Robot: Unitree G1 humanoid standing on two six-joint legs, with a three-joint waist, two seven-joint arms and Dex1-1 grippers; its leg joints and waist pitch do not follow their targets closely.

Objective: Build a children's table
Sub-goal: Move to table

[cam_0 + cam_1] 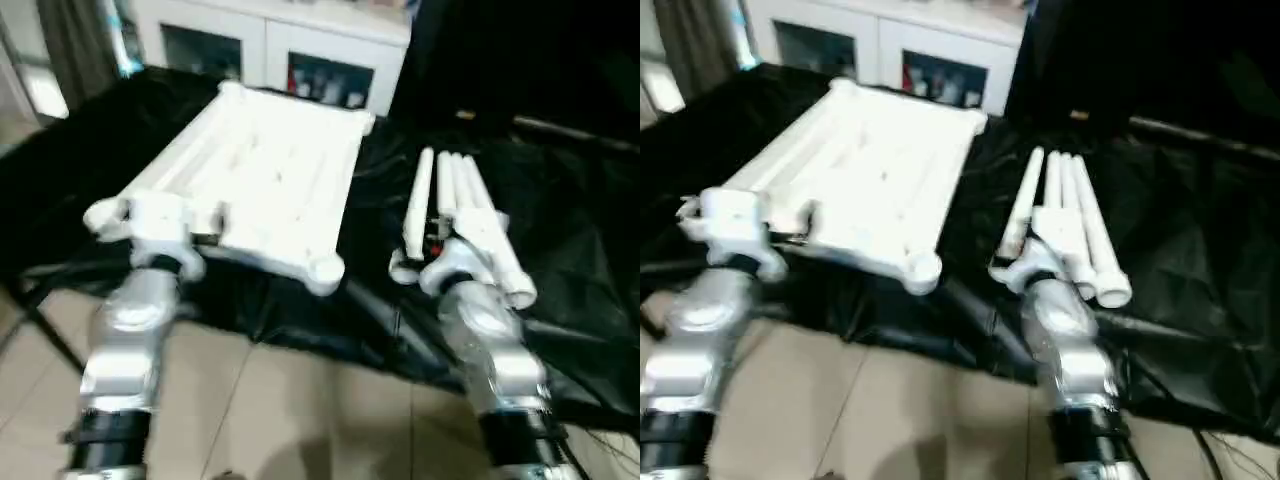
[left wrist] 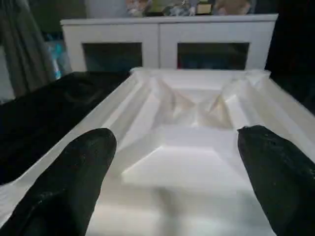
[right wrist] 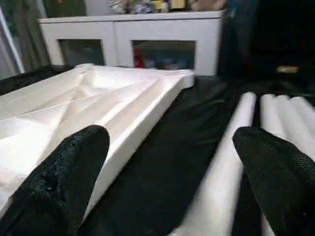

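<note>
The children's table top lies upside down, ribbed underside up, on the black-draped work table. A round socket shows at its near right corner. Several white tube legs lie side by side to the right of the top. My left gripper is open at the top's near left corner, its black fingers spread wide over the ribbed underside. My right gripper is open over the black cloth between the top and the legs, holding nothing.
A white cabinet with glass doors stands behind the work table. Tiled floor lies below the table's near edge, between my silver forearms. The black cloth hangs in folds over that edge.
</note>
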